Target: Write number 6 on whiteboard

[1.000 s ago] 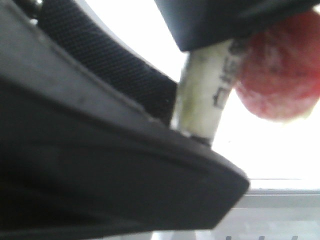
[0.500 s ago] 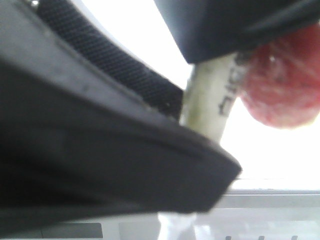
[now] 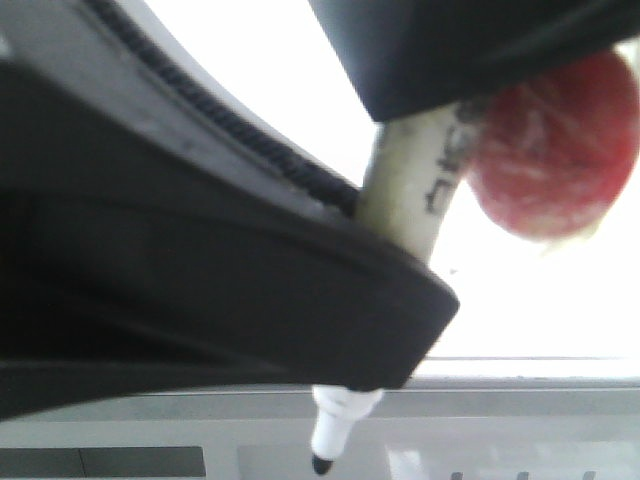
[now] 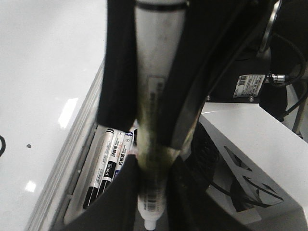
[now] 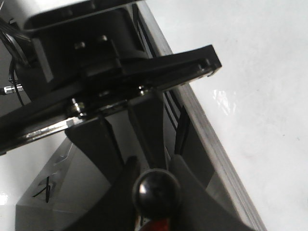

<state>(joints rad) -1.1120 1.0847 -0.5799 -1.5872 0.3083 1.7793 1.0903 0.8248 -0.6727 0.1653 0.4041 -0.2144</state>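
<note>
My left gripper (image 4: 153,192) is shut on a white marker (image 4: 156,72), whose tip (image 4: 149,224) pokes out below the fingers. In the front view the marker (image 3: 415,190) runs between two big dark fingers (image 3: 200,300), its black tip (image 3: 322,464) over the grey rail (image 3: 520,395). The whiteboard (image 4: 43,86) lies beside it, also in the right wrist view (image 5: 250,86). A short black curved stroke (image 4: 1,144) is cut by the frame edge; I cannot tell if it is the number 6. My right gripper (image 5: 156,195) is shut on the black knob (image 5: 156,188) of a red round eraser (image 3: 555,150).
A grey tray below the rail holds several spare markers (image 4: 103,166). A small black dot (image 4: 29,146) sits on the board. A white box with cut-outs (image 4: 245,154) and cables stand next to the tray. The rail (image 5: 216,159) runs along the board's edge.
In the front view the big dark finger has shifted up and left, and the marker's tip now shows below it, over the rail. The red eraser has barely moved.
</note>
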